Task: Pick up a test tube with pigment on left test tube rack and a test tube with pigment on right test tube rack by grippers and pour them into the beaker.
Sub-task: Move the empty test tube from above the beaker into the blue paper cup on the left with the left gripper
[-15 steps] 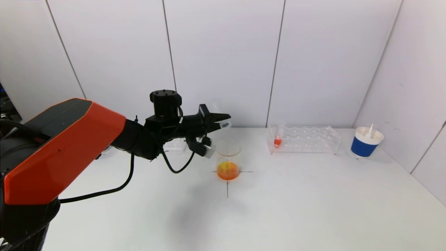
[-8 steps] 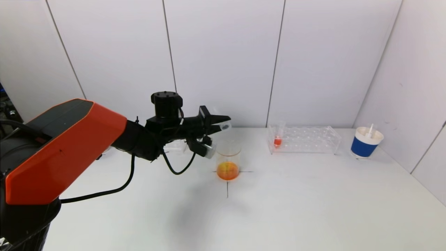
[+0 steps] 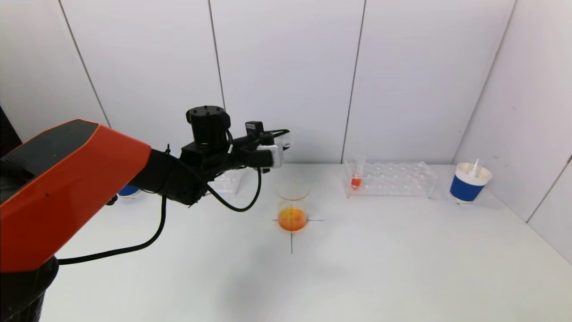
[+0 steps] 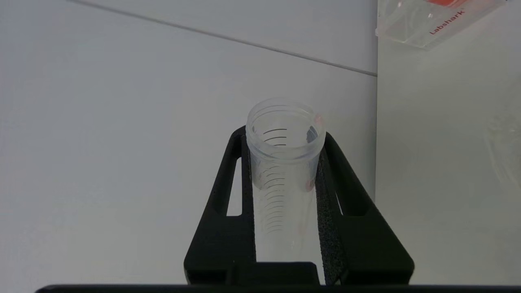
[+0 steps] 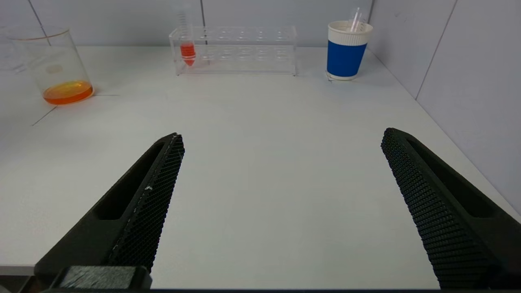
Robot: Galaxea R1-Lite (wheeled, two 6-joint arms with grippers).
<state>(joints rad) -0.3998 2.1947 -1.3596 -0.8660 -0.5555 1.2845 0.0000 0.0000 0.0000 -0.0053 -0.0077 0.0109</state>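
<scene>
Since a second ago the left gripper (image 3: 279,145) has risen and rolled level, its jaws pinching the emptied test tube (image 4: 285,162) up and left of the beaker (image 3: 292,206) of orange liquid on the table (image 3: 380,259), while the right gripper (image 5: 281,162) is held level above the table, jaws spread.

Even, bright light falls from above onto my white surface (image 3: 402,268), with no harsh glare. My left arm throws only a faint, soft-edged grey shadow in front of the beaker (image 3: 292,206). The blue paper cup (image 5: 345,49) casts a short pale shadow beside its base. Close to my wrist lens, the test tube (image 4: 285,171) looks sharp at its rim; the wall seams bow slightly toward the frame edges.
</scene>
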